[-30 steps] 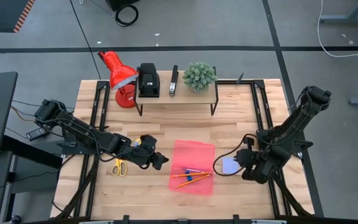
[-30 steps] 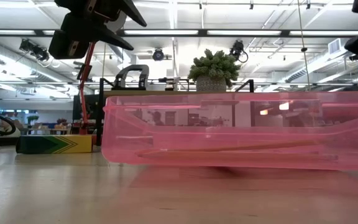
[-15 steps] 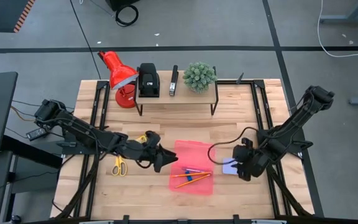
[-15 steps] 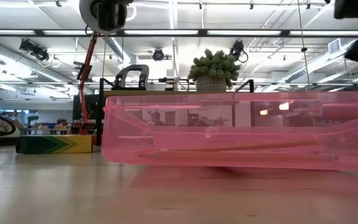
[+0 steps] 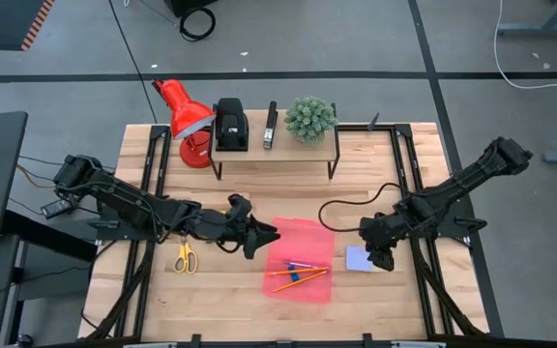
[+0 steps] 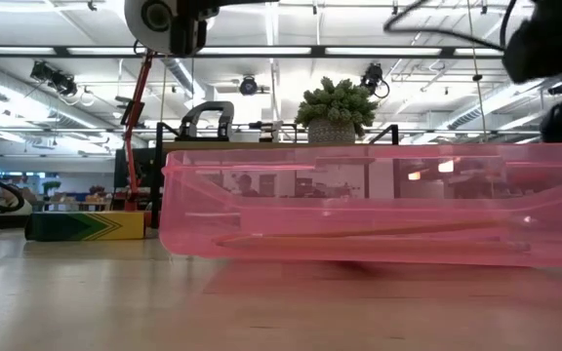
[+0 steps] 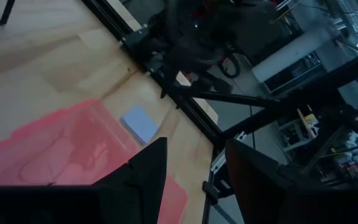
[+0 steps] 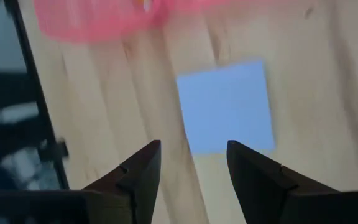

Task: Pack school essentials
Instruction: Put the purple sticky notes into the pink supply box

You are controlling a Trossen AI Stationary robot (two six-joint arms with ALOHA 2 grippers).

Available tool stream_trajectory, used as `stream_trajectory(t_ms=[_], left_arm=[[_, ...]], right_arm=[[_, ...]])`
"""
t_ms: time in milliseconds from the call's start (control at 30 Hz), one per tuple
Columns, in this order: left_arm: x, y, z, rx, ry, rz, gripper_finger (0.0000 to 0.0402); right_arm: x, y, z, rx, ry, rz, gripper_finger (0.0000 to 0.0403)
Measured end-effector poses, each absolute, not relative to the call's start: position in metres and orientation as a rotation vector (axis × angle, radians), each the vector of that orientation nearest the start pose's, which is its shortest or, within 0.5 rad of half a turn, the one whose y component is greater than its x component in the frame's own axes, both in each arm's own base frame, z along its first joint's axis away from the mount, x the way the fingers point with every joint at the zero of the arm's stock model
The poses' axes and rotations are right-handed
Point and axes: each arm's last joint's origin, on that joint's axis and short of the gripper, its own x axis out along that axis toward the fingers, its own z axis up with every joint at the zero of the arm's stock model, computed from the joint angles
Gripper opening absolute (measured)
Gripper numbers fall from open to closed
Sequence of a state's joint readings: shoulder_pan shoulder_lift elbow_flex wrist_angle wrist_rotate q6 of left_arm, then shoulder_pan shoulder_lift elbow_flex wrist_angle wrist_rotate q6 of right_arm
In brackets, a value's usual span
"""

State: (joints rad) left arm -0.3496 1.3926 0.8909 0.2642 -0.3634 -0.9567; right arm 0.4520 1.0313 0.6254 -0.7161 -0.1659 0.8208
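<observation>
Pink tray (image 5: 303,237), left gripper (image 5: 269,232) over it, right gripper (image 5: 385,259) above notepad (image 5: 360,257)

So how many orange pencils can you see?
2, both lying inside the pink tray: one orange pencil and a second orange pencil just beside it. Others may be hidden.

The left gripper (image 5: 271,232) has advanced toward three o'clock, reaching the pink tray's (image 5: 303,242) edge; the right gripper (image 5: 383,259) swung over the notepad (image 5: 359,258).

Pencils (image 5: 296,277), pen in pink tray (image 5: 309,232); notepad (image 5: 360,257) beside; scissors (image 5: 184,258) left
</observation>
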Motion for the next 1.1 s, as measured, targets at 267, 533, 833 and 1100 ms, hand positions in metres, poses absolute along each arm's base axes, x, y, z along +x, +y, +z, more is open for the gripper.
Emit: stream_trajectory(t_ms=[267,533,833,1100], left_arm=[[0.292,-0.101,0.275,-0.866,0.208,0.104,0.0172],[0.291,-0.104,0.273,-0.857,0.231,0.105,0.0172],[0.289,-0.107,0.273,-0.871,0.236,0.095,0.0172],[0.288,-0.110,0.271,-0.862,0.259,0.097,0.0172]], right_arm=[[0.157,0.047,0.179,0.576,1.326,0.126,0.0190],[0.157,0.025,0.155,0.554,1.303,0.173,0.0190],[0.165,0.025,0.141,0.483,1.269,0.072,0.0191],[0.168,0.026,0.139,0.424,1.235,0.117,0.0207]])
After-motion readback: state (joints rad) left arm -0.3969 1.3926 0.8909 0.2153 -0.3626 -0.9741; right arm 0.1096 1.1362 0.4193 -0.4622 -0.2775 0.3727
